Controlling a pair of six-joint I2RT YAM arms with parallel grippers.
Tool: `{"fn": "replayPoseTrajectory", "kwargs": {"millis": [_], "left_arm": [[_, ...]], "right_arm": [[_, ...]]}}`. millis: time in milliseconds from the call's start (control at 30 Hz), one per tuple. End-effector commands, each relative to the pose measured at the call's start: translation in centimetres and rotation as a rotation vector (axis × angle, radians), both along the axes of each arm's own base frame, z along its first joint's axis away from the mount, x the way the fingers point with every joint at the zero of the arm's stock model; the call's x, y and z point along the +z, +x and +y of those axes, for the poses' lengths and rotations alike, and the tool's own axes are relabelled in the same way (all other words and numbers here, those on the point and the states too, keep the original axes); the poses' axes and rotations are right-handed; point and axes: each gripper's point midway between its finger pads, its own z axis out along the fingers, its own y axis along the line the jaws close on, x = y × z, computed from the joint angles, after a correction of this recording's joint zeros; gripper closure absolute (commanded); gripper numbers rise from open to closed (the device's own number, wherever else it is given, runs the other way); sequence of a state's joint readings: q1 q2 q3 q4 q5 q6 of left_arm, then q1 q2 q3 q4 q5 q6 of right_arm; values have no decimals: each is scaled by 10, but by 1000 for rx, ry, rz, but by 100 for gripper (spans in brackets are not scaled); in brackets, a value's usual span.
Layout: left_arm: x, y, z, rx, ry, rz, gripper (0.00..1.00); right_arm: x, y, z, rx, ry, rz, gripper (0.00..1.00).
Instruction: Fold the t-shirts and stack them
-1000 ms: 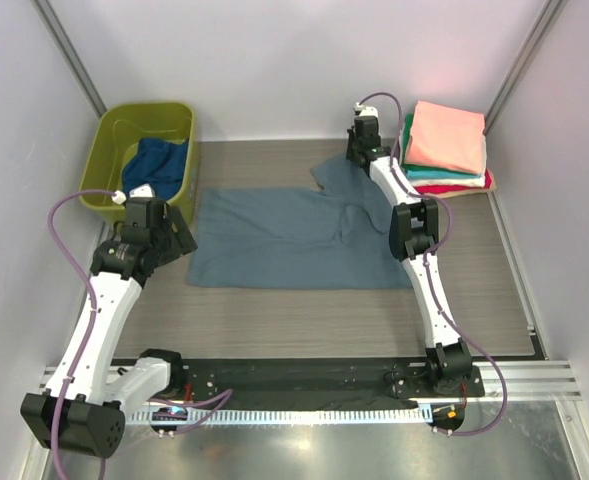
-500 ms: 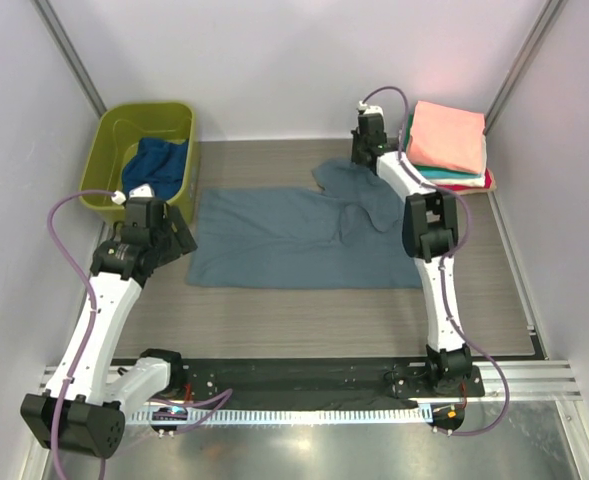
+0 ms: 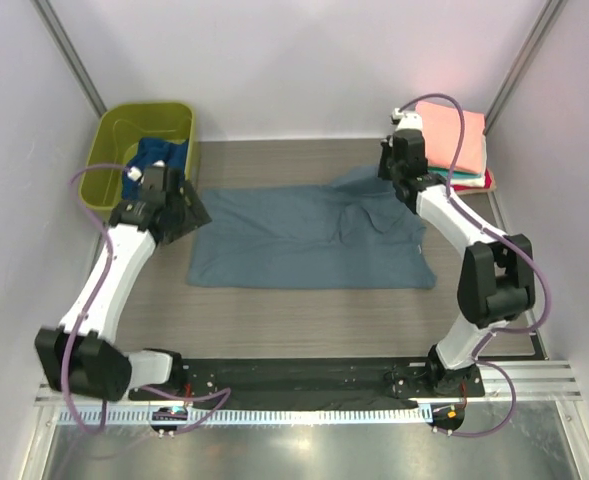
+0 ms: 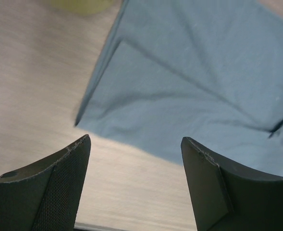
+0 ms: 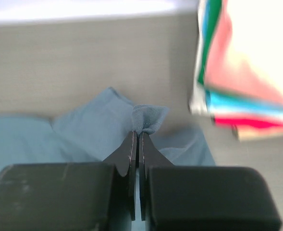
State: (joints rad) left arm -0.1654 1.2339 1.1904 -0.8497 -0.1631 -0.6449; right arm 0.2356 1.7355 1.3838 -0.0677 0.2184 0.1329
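Observation:
A dusty grey-blue t-shirt [image 3: 304, 238] lies spread across the middle of the table. My right gripper [image 3: 394, 172] is shut on a pinch of its far right part [image 5: 150, 118] and holds it lifted. My left gripper [image 3: 179, 205] is open and empty well above the table at the shirt's left edge [image 4: 103, 72]. A folded stack [image 3: 452, 140] with the salmon pink shirt on top, then teal, white and red layers, sits at the far right and shows in the right wrist view [image 5: 247, 72]. A dark navy shirt [image 3: 159, 160] lies in the tub.
An olive-green plastic tub [image 3: 114, 150] stands at the far left behind my left gripper. The folded stack is close to the right of my right gripper. Grey walls enclose the table on the left, back and right.
My right gripper has moved right toward the stack, pulling the shirt's far right part with it. My left arm has swung forward to the shirt's left edge by the tub.

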Motion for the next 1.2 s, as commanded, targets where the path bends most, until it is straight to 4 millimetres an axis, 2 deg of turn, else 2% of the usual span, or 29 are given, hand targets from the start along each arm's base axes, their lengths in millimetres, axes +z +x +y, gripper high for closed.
{"fn": "replayPoseTrajectory", "kwargs": {"millis": [0, 33, 67, 100, 133, 167, 200, 233, 267, 300, 400, 433, 467, 500, 533, 567, 667, 767, 800, 933, 1167], "left_arm": [[14, 44, -22, 1, -60, -49, 24], [14, 52, -29, -7, -57, -44, 24], [24, 66, -35, -12, -58, -61, 24], [8, 79, -40, -11, -40, -18, 24], [1, 84, -45, -14, -18, 15, 24], [14, 98, -51, -17, -18, -12, 24], [-8, 107, -54, -16, 6, 53, 24], [-13, 113, -60, -23, 19, 68, 24], [-1, 126, -66, -28, 9, 42, 25], [-23, 132, -69, -31, 27, 101, 25], [-26, 155, -76, -36, 45, 93, 25], [-45, 161, -77, -38, 61, 133, 25], [-38, 173, -80, -39, 58, 105, 25], [-42, 179, -79, -45, 78, 111, 25], [-66, 185, -80, -51, 94, 157, 25], [-55, 198, -83, -53, 92, 123, 24], [-77, 216, -83, -56, 120, 153, 25], [-92, 233, -87, -55, 111, 137, 25], [-90, 242, -86, -55, 98, 113, 25], [-106, 252, -87, -55, 99, 117, 25], [-139, 250, -83, -39, 118, 157, 26]], "right_arm": [[0, -25, -8, -32, 16, -49, 99], [6, -32, -14, -60, 19, -62, 99], [-6, -42, -20, -77, 12, -37, 99], [-8, -46, -21, -83, 11, -38, 99], [-9, -50, -24, -92, 2, -35, 99], [-8, -58, -30, -115, -1, -36, 99], [-10, -63, -36, -139, -11, -23, 99], [-9, -70, -49, -209, -41, -17, 99], [-9, -77, -60, -247, -46, -14, 99], [-11, -83, -68, -272, -50, 2, 99], [-18, -96, -98, -368, -35, 36, 99], [-18, -98, -104, -388, -26, 41, 99], [-23, -103, -110, -401, -20, 52, 99], [-22, -106, -119, -427, -5, 46, 99], [-23, -107, -121, -429, 2, 45, 99], [-29, -110, -123, -425, 4, 58, 99], [-32, -111, -128, -433, 0, 63, 99], [-31, -111, -130, -430, 11, 62, 99], [-31, -109, -126, -415, 23, 62, 99], [-37, -107, -119, -381, 48, 74, 99], [-42, -102, -114, -362, 71, 81, 99]]}}
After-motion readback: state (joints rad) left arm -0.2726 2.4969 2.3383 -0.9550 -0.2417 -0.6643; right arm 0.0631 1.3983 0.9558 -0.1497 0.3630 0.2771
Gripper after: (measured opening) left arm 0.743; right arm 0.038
